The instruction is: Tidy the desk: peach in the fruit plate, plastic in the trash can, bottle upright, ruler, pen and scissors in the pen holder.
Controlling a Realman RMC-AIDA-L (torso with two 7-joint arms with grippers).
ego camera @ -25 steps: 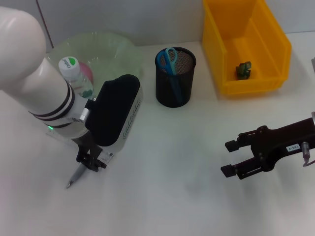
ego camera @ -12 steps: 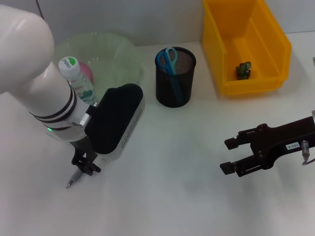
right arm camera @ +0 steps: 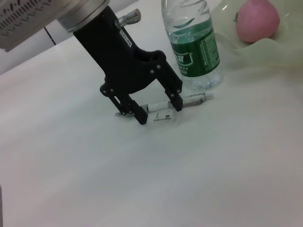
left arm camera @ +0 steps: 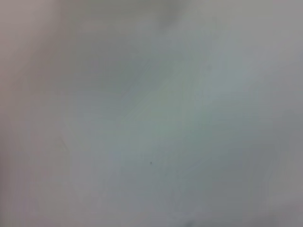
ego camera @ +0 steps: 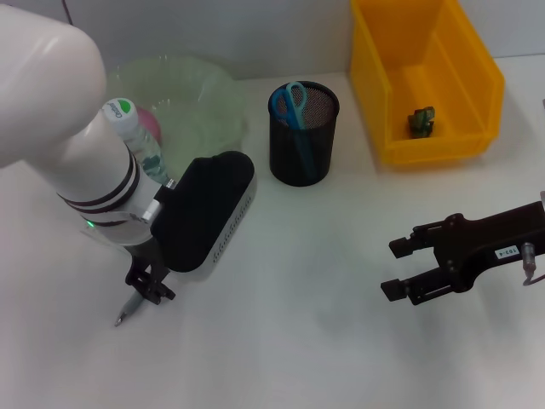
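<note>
Lower left of frame: left gripper (ego camera: 150, 287), jaws spread, had edged w/ arm over clear slim pen (right arm camera: 176, 102); nothing grasped yet.

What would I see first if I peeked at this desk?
First, the big white left arm, its left gripper straddling a pen lying on the desk, jaws open. Behind it stands a water bottle, with a pink peach in the green plate. At the back, blue scissors poke from the pen holder.
</note>
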